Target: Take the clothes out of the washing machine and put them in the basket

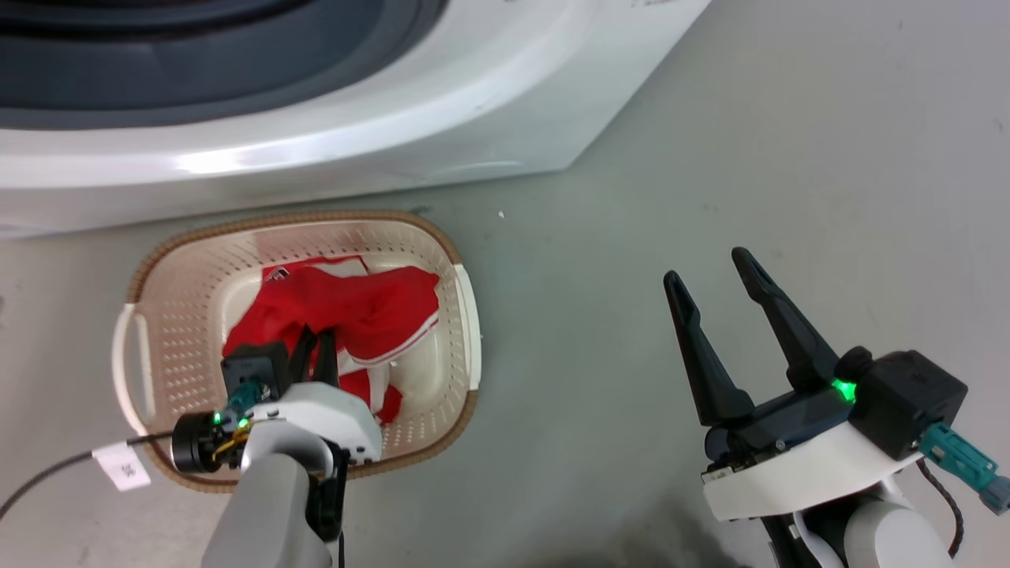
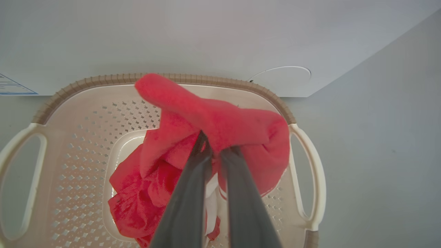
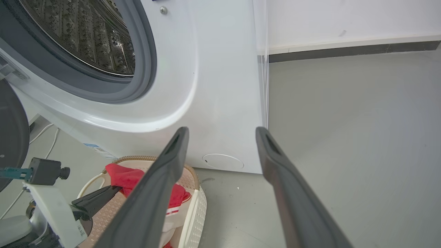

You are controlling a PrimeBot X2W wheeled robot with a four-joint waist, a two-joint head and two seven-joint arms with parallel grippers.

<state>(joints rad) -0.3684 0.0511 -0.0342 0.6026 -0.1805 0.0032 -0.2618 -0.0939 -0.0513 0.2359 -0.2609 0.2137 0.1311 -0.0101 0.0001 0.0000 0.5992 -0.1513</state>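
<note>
The cream basket (image 1: 300, 218) stands on the floor in front of the white washing machine (image 1: 316, 158). Red clothes (image 1: 355, 308) with white trim lie heaped inside it. My left gripper (image 1: 316, 341) is held over the basket. The left wrist view shows that gripper (image 2: 217, 144) shut on a red garment (image 2: 220, 117) that drapes over its tips, above the rest of the clothes (image 2: 137, 196) and the basket's rim (image 2: 103, 80). My right gripper (image 1: 707, 267) hangs open over bare floor to the basket's right, holding nothing. In the right wrist view that gripper (image 3: 222, 132) points at the washing machine (image 3: 213, 86), whose steel drum (image 3: 86, 34) stands open.
The black-framed door (image 3: 10, 137) hangs open at the washer's left. A cable with a white tag (image 1: 122, 465) hangs from my left gripper's wrist. Grey floor (image 1: 789, 158) stretches to the right, up to a wall with a dark baseboard (image 3: 344, 51).
</note>
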